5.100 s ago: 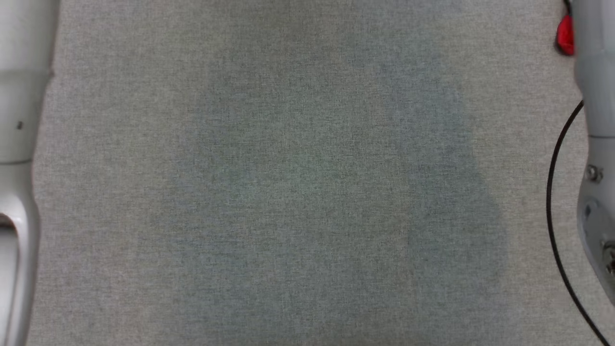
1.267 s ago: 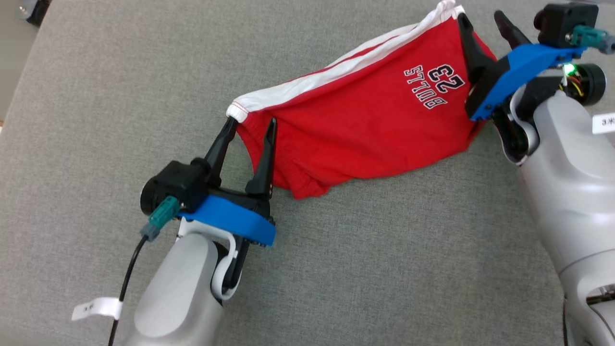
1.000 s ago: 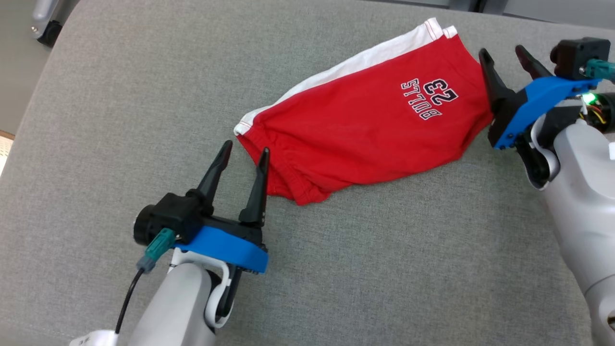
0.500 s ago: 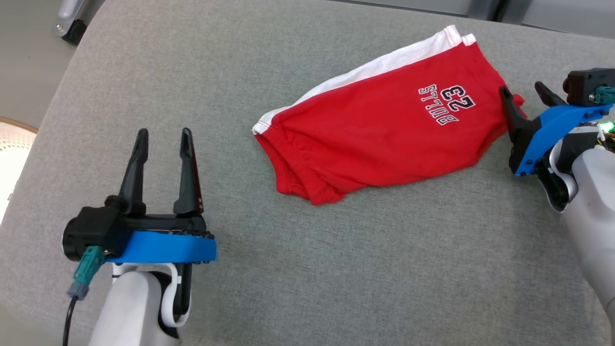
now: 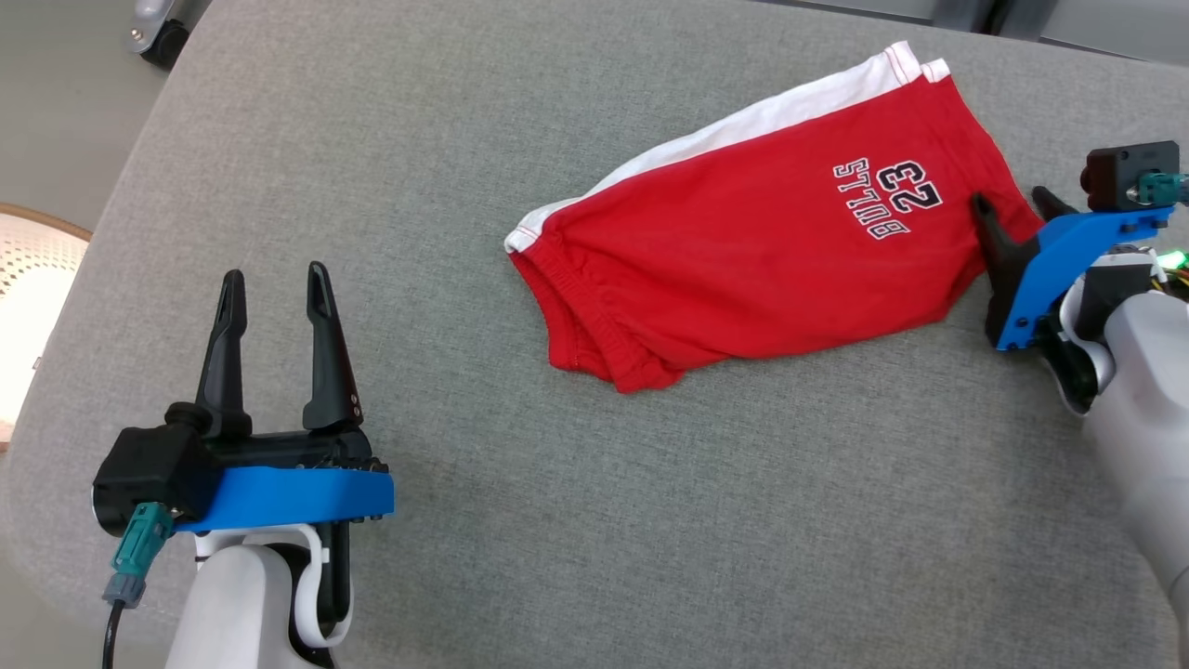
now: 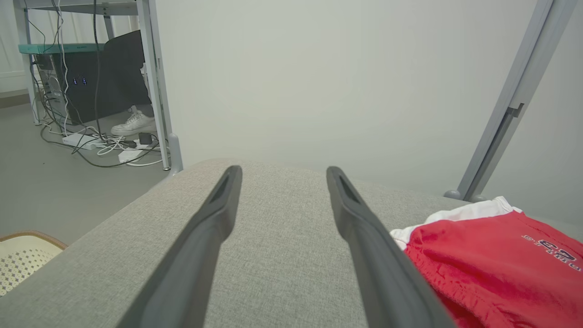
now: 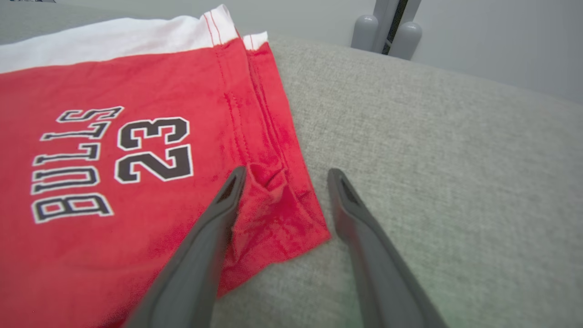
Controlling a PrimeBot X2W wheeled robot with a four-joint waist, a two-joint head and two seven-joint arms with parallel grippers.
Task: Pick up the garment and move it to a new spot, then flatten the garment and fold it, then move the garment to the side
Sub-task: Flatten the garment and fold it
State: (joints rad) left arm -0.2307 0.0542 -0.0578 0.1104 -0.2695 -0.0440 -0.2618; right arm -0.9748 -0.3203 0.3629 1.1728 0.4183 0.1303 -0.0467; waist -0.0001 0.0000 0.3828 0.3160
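Note:
The garment (image 5: 771,251) is a pair of red shorts with a white side stripe and a "BULLS 23" print. It lies flat on the grey cushion (image 5: 650,520), waistband toward the lower left. My left gripper (image 5: 272,276) stands open at the lower left, well clear of the shorts. In the left wrist view that left gripper (image 6: 283,169) holds nothing, with the garment (image 6: 492,255) off to the right. My right gripper (image 5: 1011,197) is open at the garment's right corner. In the right wrist view the right gripper (image 7: 287,172) straddles that crumpled corner of the garment (image 7: 136,205).
The cushion's rounded left edge drops to the floor, where a pale wicker basket (image 5: 28,307) stands. A caster wheel (image 5: 158,23) sits beyond the far left corner. Behind the cushion are a grey frame post (image 6: 514,105), a desk with cables, and a person's white shoe (image 6: 134,124).
My left gripper has let go of the waistband and pulled back to the lower left. The garment now lies flat. The right gripper has sunk onto its right corner. The camera has shifted.

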